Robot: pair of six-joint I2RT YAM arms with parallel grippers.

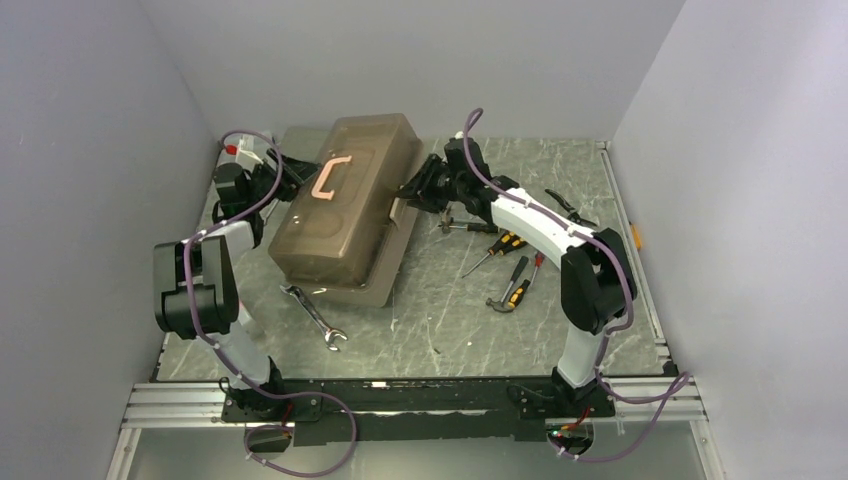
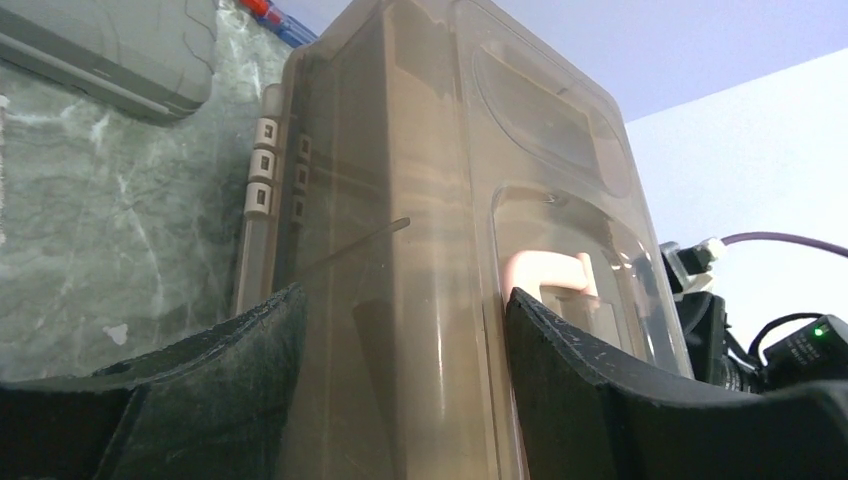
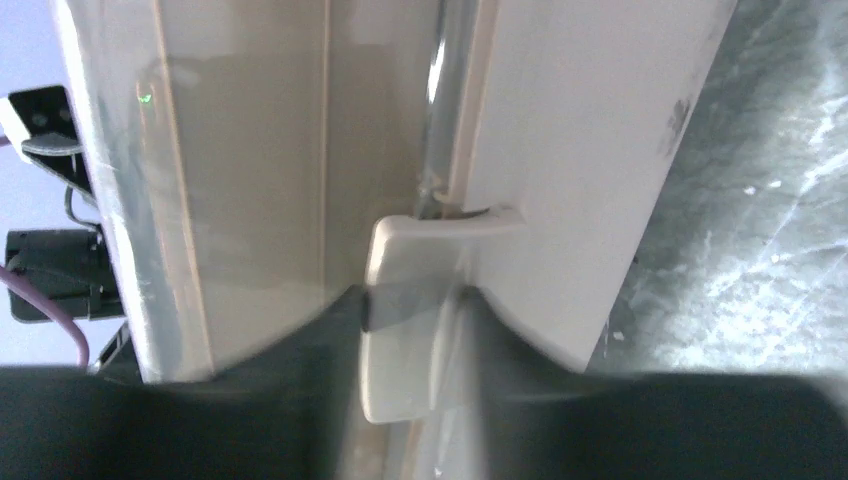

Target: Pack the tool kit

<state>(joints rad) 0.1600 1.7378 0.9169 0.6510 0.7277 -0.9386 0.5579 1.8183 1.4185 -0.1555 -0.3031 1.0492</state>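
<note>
Pinching the latch (image 3: 440, 235), the right hand (image 3: 410, 305) could slip off it or drag the toolbox (image 1: 345, 200) unless the spread left hand (image 2: 405, 320) braces it.

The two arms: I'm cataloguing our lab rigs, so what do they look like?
The left arm and right arm both pair black joint housings with white link shells. A purple cable loops along each. The fingers are black, with rough, scuffed faces.
</note>
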